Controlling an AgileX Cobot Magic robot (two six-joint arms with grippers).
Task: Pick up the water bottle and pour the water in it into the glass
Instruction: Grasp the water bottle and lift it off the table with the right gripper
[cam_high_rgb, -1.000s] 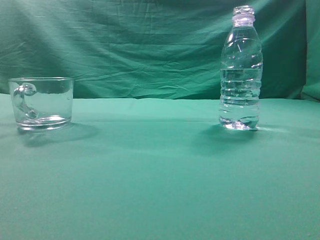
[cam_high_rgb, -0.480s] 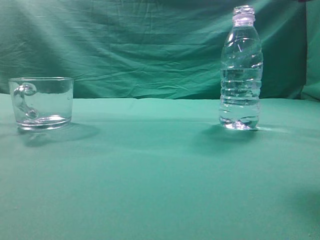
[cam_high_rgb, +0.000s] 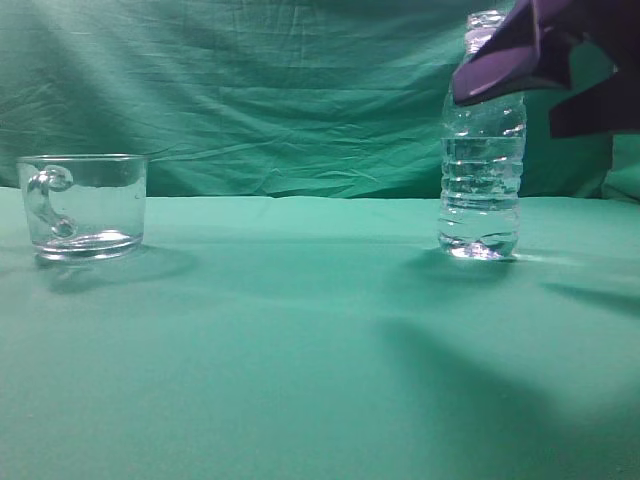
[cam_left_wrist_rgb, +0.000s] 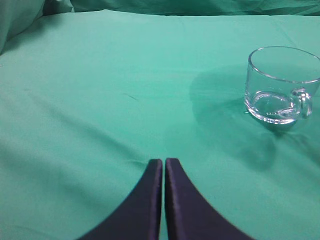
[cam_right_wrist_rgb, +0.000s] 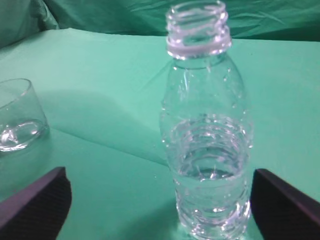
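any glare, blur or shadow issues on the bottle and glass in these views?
Exterior view: dark right arm blurred, covering the water bottle shoulder; soft shadows on the cloth beside the glass and at lower right. Right wrist view: bottle sharp, glints on its ribs, open right gripper fingers dark at the corners. Left wrist view: glass casts a faint shadow; shut left gripper sharp.

One water bottle (cam_high_rgb: 481, 170), one glass (cam_high_rgb: 82, 205), and two grippers: left (cam_left_wrist_rgb: 163, 162), right (cam_right_wrist_rgb: 160, 200).

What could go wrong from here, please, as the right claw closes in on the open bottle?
The water bottle stands upright, capless and roughly half full; a bump from the open right claw could tip it and spill water. Squeezing its ribbed plastic body might push water out. The glass sits far across the table, so the carry may slosh.
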